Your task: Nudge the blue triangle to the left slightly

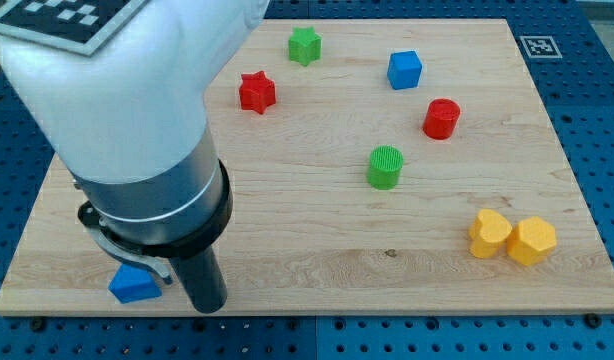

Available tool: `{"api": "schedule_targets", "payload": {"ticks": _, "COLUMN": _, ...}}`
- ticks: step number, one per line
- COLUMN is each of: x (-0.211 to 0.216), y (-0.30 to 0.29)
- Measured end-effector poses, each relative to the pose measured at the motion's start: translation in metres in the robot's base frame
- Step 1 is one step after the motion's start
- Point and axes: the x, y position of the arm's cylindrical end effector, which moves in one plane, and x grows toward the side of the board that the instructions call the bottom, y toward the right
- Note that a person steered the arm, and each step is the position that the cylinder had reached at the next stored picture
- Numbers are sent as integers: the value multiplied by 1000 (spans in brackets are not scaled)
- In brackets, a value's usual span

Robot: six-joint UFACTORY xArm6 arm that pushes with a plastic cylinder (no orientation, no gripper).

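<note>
The blue triangle lies near the view's bottom left corner of the wooden board, partly under the arm's grey and black body. My tip shows as the lower end of the dark rod, just to the right of the blue triangle, with a small gap between them. The tip is close to the board's bottom edge. The arm's large white and grey body hides the board's upper left part.
A red star, a green star, a blue cube, a red cylinder and a green cylinder lie across the top and middle. A yellow heart and a yellow hexagon touch at the right.
</note>
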Motion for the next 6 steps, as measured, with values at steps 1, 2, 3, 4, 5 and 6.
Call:
{"api": "schedule_targets", "payload": {"ticks": 1, "x": 0, "y": -15}}
{"api": "schedule_targets", "payload": {"ticks": 2, "x": 0, "y": -24}}
{"api": "schedule_targets", "payload": {"ticks": 3, "x": 0, "y": -28}}
{"api": "schedule_targets", "payload": {"ticks": 4, "x": 0, "y": -34}}
{"api": "schedule_targets", "payload": {"ticks": 5, "x": -1, "y": -72}}
{"api": "schedule_targets", "payload": {"ticks": 6, "x": -1, "y": -100}}
